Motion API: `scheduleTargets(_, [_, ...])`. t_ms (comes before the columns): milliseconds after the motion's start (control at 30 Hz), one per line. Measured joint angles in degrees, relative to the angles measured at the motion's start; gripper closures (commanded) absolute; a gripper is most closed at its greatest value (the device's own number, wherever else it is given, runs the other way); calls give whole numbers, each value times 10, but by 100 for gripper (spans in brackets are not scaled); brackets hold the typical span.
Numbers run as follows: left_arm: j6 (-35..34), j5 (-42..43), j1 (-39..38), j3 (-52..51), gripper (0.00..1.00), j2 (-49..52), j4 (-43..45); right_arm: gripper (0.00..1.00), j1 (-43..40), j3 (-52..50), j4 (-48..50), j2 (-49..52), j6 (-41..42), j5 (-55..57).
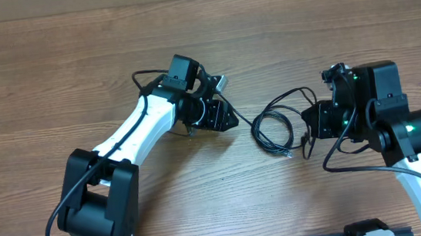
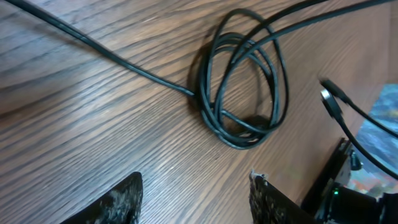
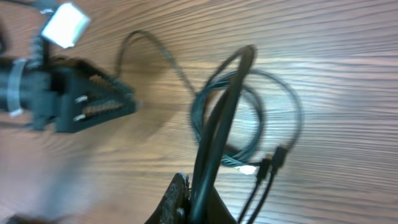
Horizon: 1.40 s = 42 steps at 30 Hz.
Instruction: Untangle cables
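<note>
Your cables (image 1: 270, 114) are bunched in a small coil on the wood-grain table (image 1: 74, 69), right between the two grippers. They're thin, light, floppy cord with a smooth skin, so a tug probably drags the whole loop and a loose pinch will slip. The left gripper (image 2: 193, 199) is open and empty, near the coil. The right gripper (image 3: 186, 208) looks clamped on a few raised strands. I'd grab near a plug tip (image 2: 329, 102), not mid-loop.
</note>
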Motion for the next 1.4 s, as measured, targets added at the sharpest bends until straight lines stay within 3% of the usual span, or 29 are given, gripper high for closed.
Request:
scheduleTargets(33, [-3,3,-2,0,46,0,2,96,0,0,13,4,5,24])
scheduleTargets(67, [-5,5,-7,0,46,0,3,82,0,0,28,8,12,50])
scheduleTargets(100, [-9,6,-17,0,45,0,2,58,0,0,48,13,27,92])
scheduleTargets(233, [-24,-9,-56,0,45,0,2,47,0,0,56,21,90,209])
scheduleTargets(433, [-74,-80,-93,0,45,0,3,34,0,0,-19,40,121,224])
scheduleTargets(733, [-165,-180,-136,0,51,5,19,33,0,0,-43,56,126,185])
scheduleTargets(933, [-230,-192,-137,0,50,43,62,32,0,0,-43,56,126,181])
scheduleTargets(1133, [-245,-172,-137,1,51,81,106,32,0,0,-43,56,126,181])
scheduleTargets(1200, [-245,-167,-140,1,69,83,108,32,0,0,-43,56,126,180])
scheduleTargets(1400, [-253,-161,-141,1,96,86,110,32,0,0,-44,56,126,180])
